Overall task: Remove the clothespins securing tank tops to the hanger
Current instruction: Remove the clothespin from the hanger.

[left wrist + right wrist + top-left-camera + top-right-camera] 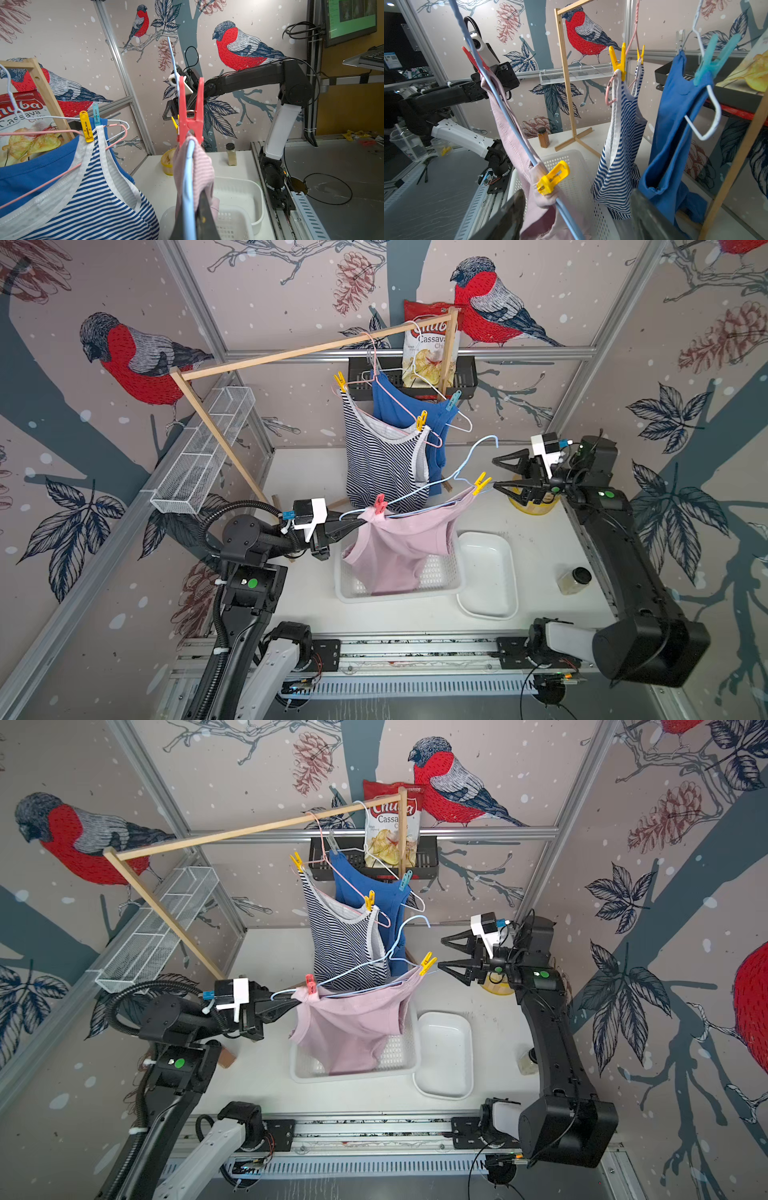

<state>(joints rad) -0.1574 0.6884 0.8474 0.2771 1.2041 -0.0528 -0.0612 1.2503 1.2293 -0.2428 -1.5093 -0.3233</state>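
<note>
My left gripper [358,524] is shut on one end of a light blue hanger [189,187], over the strap of the pale pink tank top [399,547], and holds it above the basket. A red clothespin [379,504] clips that strap just beyond the fingertips. A yellow clothespin [481,483] pins the other strap; my right gripper [495,473] stands open right beside it, its jaws either side and not touching. On the wooden rack [291,352] hang a striped tank top [382,464] with two yellow clothespins [421,420] and a blue one [395,406] with a teal clothespin [453,401].
A white perforated basket [399,596] sits under the pink top, with a white tray [488,572] next to it. A spice jar [575,580] and a yellow tub [534,506] stand near the right arm. A chips bag [428,352] sits in a black wall basket.
</note>
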